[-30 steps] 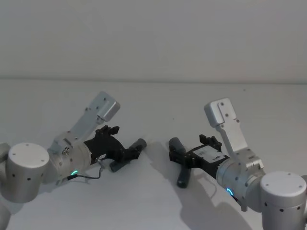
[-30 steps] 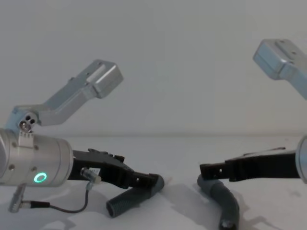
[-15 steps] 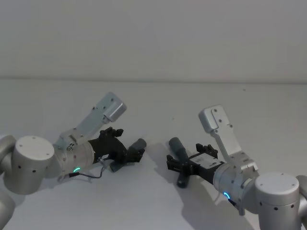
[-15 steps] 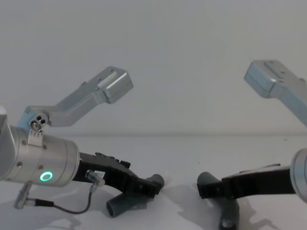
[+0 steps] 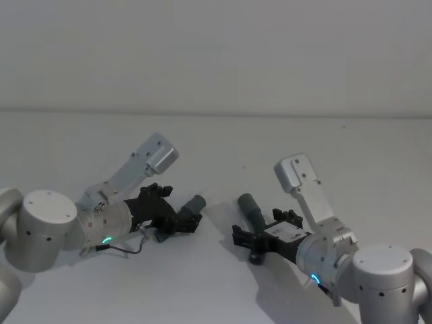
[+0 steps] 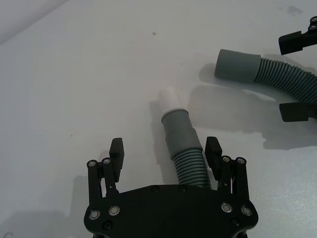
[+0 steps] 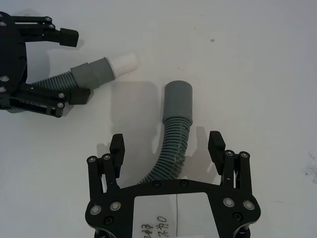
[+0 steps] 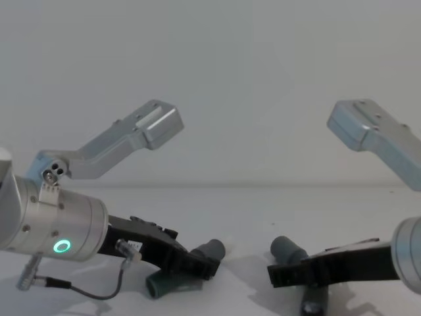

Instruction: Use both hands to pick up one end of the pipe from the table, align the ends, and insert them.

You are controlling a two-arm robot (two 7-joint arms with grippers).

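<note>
The straight ribbed hose piece [image 6: 185,148] lies on the white table [image 6: 74,74], with its ribbed part between the jaws of the left gripper [image 6: 165,148]. Its smooth cuff and the white tube tip [image 6: 169,98] reach out past the fingertips. Those jaws stand wide apart and grip nothing. The hose runs just beside one finger, whether touching it I cannot tell, and a broad stretch of bare table separates it from the other finger.

Across from it lies the bent hose piece [image 7: 176,134], also on the table. Its curved ribbed body passes between the jaws of the right gripper [image 7: 166,143], and its wider plain cuff [image 7: 178,101] sticks out beyond the fingertips. These jaws are spread wide too and hold nothing, with a clear gap between the hose and each finger.

The white tip and the wide cuff are near each other but apart, with open table between them, and they are not in line. In the right wrist view the tip [image 7: 124,63] points past the side of the cuff rather than into its mouth.

From the head camera the left gripper [image 5: 177,219] comes in low from the left and the right gripper [image 5: 246,236] from the right, and both are angled down close to the tabletop. The two hose pieces [image 5: 189,210] [image 5: 255,209] lie in the middle between them. The left silver wrist shows a lit green ring, the right a lit blue one.
</note>
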